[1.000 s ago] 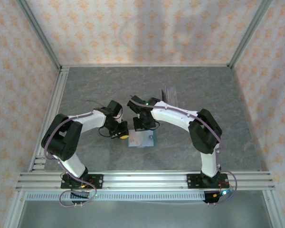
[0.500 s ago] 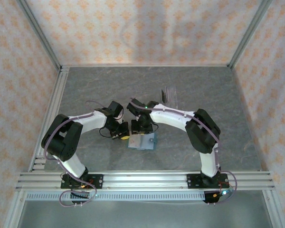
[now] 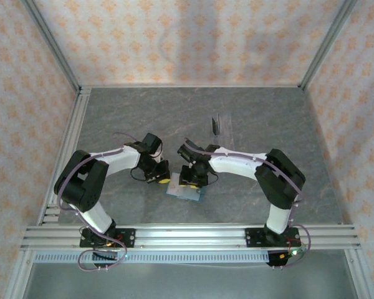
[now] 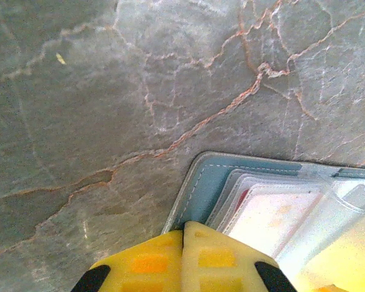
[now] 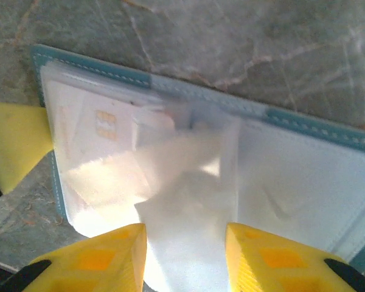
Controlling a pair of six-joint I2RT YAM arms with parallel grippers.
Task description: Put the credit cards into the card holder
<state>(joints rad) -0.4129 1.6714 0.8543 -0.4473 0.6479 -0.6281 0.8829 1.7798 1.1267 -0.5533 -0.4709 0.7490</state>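
The card holder [image 3: 188, 192] lies open. At its left edge sits the left gripper [image 4: 182, 255], fingers together; above its clear pockets [image 5: 292, 176], the right gripper [image 5: 185, 255], fingers apart.

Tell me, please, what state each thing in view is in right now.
Teal-blue folding card holder: open, lying flat on the grey marbled table.
Pale plastic card with a chip: tucked in a clear pocket, on the left hand's side.
Left hand: shut, tips at the holder's edge.
Right hand: open, above the pockets.
Clear slotted stand: upright, apart from the holder.
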